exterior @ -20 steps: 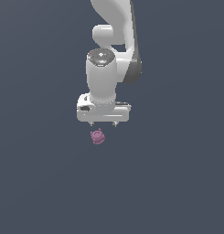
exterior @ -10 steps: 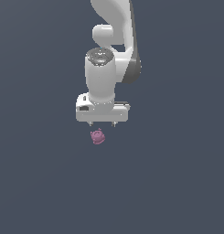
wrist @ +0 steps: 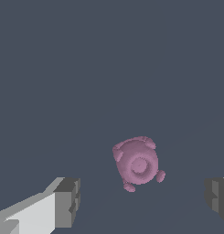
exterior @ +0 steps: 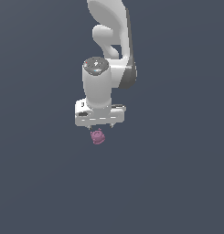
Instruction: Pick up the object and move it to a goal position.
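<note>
The object [exterior: 98,136] is a small mauve-pink lumpy blob with a knobbly top, resting on the dark grey floor. In the exterior view it sits just below my white gripper [exterior: 100,125], which points straight down over it. In the wrist view the object [wrist: 137,163] lies between my two grey fingertips [wrist: 67,202], which stand wide apart on either side and do not touch it. My gripper [wrist: 143,201] is open and empty.
A plain dark grey floor [exterior: 177,183] fills both views. The white arm [exterior: 113,41] rises above the gripper. No other objects or edges show.
The gripper has come down slightly closer to the object. The object has not moved.
</note>
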Robot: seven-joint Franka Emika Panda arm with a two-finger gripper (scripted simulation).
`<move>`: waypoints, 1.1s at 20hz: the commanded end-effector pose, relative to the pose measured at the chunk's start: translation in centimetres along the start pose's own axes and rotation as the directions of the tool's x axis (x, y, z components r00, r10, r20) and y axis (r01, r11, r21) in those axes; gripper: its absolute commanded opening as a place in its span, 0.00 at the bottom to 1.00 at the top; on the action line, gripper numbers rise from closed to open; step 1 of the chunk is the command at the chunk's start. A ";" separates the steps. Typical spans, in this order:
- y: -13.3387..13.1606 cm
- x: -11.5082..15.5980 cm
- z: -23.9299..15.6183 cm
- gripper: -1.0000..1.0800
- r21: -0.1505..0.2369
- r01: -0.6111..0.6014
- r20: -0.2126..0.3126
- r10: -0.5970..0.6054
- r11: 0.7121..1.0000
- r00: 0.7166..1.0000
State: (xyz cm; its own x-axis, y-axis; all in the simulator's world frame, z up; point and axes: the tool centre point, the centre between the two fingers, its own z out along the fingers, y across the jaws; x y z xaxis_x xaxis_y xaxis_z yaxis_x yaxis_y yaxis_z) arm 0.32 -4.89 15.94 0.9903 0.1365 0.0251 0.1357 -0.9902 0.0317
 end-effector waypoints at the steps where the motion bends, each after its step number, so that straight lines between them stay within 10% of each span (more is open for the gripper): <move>1: 0.4 -0.3 1.0 0.96 0.004 0.045 0.004 -0.045 0.999 0.999; 22: 2.2 -2.3 6.9 0.96 0.038 0.312 0.014 -0.312 0.949 0.950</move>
State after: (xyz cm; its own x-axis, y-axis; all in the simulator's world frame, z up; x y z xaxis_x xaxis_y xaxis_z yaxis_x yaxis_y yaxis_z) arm -1.44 -7.53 9.12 0.9013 0.4333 -0.0004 0.4333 -0.9013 0.0006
